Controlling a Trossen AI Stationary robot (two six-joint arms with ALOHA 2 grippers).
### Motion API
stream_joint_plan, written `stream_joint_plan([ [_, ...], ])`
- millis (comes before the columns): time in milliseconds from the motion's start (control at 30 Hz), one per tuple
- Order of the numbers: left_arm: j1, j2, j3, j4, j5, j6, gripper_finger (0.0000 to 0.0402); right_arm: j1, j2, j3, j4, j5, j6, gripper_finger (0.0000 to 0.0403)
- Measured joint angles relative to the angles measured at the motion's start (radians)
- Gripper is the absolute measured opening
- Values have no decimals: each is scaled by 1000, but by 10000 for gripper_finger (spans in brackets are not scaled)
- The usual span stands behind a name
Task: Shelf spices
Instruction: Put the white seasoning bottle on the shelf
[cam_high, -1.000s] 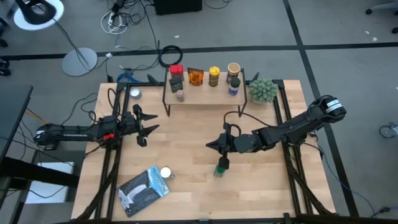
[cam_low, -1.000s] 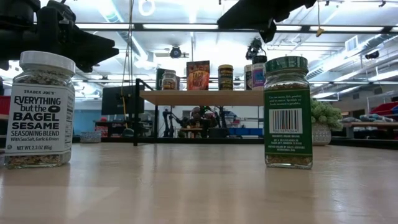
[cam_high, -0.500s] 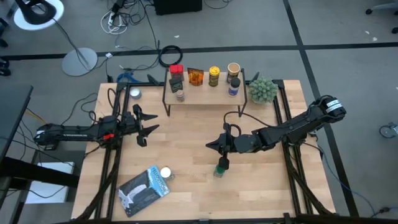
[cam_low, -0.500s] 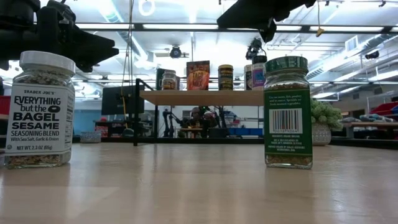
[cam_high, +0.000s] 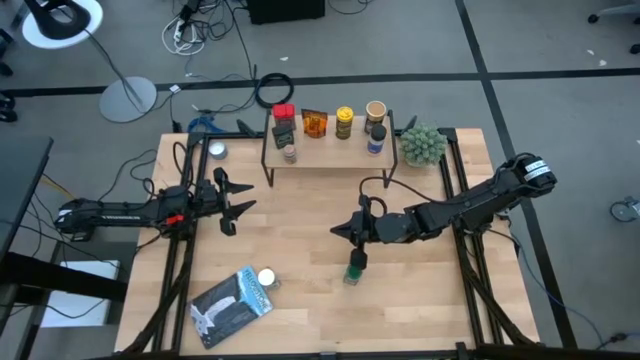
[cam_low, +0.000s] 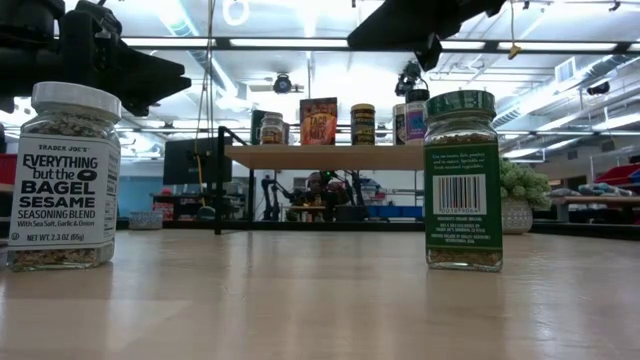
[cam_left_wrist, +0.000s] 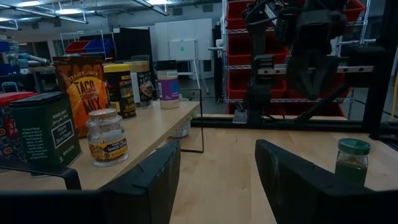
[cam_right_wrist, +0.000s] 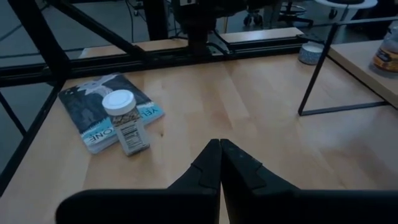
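Observation:
The shelf (cam_high: 330, 148) stands at the table's far edge and carries several spices: a dark tin (cam_left_wrist: 43, 127), a small jar (cam_left_wrist: 107, 135), a taco packet (cam_left_wrist: 84, 87) and jars behind. A green-lidded jar (cam_high: 354, 270) stands upright on the table, also in the low view (cam_low: 462, 180). A white-lidded jar (cam_high: 266, 278) stands at the edge of the flat packet (cam_high: 230, 305). My right gripper (cam_high: 343, 232) is shut and empty, just far of the green jar and above it. My left gripper (cam_high: 234, 205) is open and empty at the table's left.
A spiky green plant (cam_high: 422, 145) stands right of the shelf. A small round tin (cam_high: 216, 151) sits at the far left corner. Bare tabletop (cam_high: 300, 225) lies between the two grippers and in front of the shelf.

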Motion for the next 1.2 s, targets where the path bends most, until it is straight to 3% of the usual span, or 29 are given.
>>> stream_joint_plan([
  [200,0,0,0,0,0,0,214,-10,1,0,25,0,24,8],
  [400,0,0,0,0,0,0,214,-18,67,2,139,-5,15,47],
  [633,0,0,0,-1,0,0,214,-54,238,37,297,-142,-38,134],
  [1000,0,7,0,-2,0,0,214,-108,567,364,264,-486,-157,304],
  [1200,0,15,0,-1,0,0,214,-105,707,532,164,-499,-202,354],
])
